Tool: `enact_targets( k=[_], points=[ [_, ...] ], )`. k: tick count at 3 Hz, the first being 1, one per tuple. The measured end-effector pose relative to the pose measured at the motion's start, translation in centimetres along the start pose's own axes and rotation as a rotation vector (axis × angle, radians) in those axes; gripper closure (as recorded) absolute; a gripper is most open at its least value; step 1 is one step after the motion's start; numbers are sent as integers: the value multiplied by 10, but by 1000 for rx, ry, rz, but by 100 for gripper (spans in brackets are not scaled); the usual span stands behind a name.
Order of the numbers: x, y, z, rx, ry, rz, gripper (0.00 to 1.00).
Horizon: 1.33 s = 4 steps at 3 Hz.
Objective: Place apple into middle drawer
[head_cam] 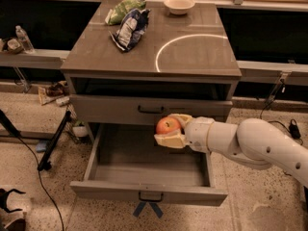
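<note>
The red-orange apple (167,125) is held between the cream fingers (170,140) of my gripper (169,129). The gripper reaches in from the right on a white arm and hangs over the back right part of the open middle drawer (144,163), just in front of the closed drawer front above it. The drawer is pulled out wide; its grey-brown floor and side walls show, with a small dark handle (150,197) at its front centre. The apple is above the drawer floor, not resting on it.
A closed flat drawer front (149,109) with a dark handle sits above. On the cabinet top lie a blue-and-white chip bag (129,28), a green bag (123,9) and a cream bowl (179,5). A black stand (53,141) and cables are on the floor at left.
</note>
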<state>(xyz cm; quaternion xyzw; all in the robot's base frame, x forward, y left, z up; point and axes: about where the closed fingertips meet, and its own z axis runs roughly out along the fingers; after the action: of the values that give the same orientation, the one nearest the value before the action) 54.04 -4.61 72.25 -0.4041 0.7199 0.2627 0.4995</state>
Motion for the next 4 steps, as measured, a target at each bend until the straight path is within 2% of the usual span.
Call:
enact_targets(
  k=[1,3,4],
  points=[
    [14,0,6,10,0,37,100],
    [82,-2,34,39,20,97,100],
    [106,-2,48,35,29,89,100]
  ],
)
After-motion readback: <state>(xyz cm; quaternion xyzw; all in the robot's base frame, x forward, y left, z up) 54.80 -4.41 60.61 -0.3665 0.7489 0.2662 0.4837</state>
